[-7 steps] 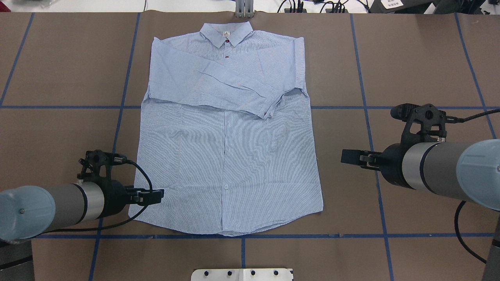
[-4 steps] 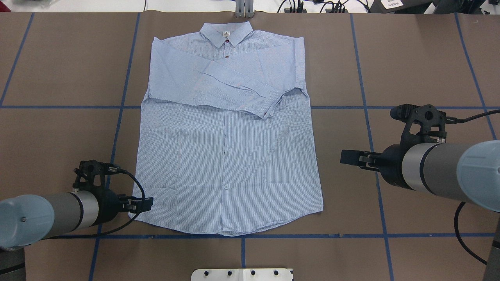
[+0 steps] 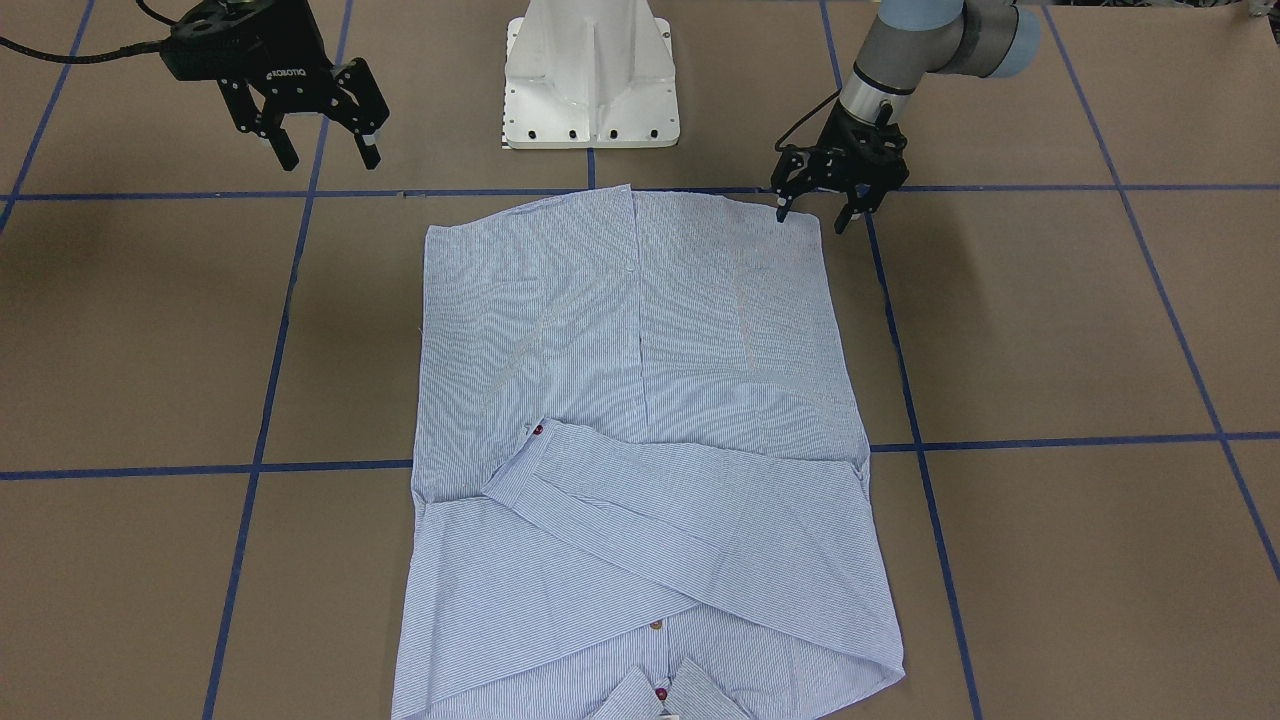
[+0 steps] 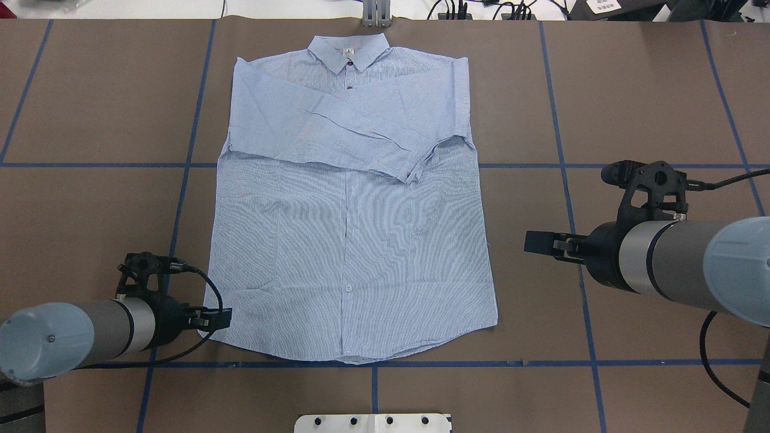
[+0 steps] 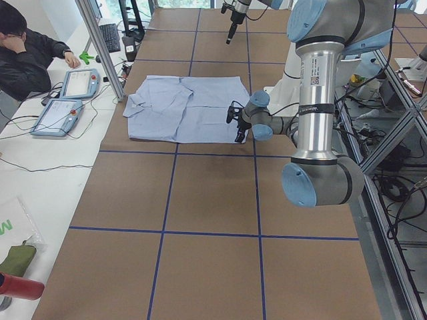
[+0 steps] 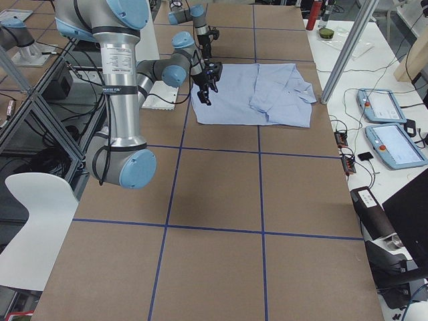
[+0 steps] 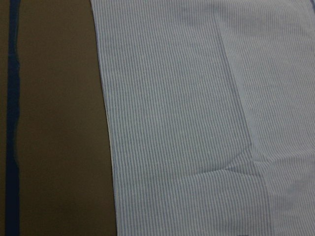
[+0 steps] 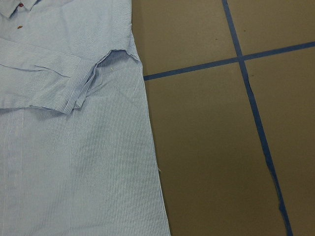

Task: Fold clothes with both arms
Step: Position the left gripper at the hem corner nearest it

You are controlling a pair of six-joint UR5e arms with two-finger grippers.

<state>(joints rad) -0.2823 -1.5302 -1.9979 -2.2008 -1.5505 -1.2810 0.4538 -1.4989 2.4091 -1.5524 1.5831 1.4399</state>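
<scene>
The brown papered desk [image 4: 631, 90] carries the shirt [image 4: 349, 252], thin, finely striped cotton lying flat with its sleeves crossed. Its hem corner lies right beneath the spread left fingers [image 4: 221, 319]. The right fingers [image 4: 537, 242], also spread, hover with the opposite edge well ahead. I'd sink low and pinch just that limp corner squarely.

Both arms are silver-grey tubes with rounded light blue caps at the joints. The left arm [image 4: 102, 329] fills the overhead view's lower left and the right arm [image 4: 674, 261] its right edge, where a black cable [image 4: 702, 352] loops below it. Each wrist carries a black bracket and a black gripper with two slim jaws. The right gripper [image 3: 330, 158], upper left of the front view, bears white "ROBOTIQ" lettering; the left gripper [image 3: 812, 215] is smaller in frame. The white pedestal [image 3: 592, 70] has a row of black screws along its foot. A lettered label strip [image 5: 312, 73] runs down the near upright tube.
</scene>
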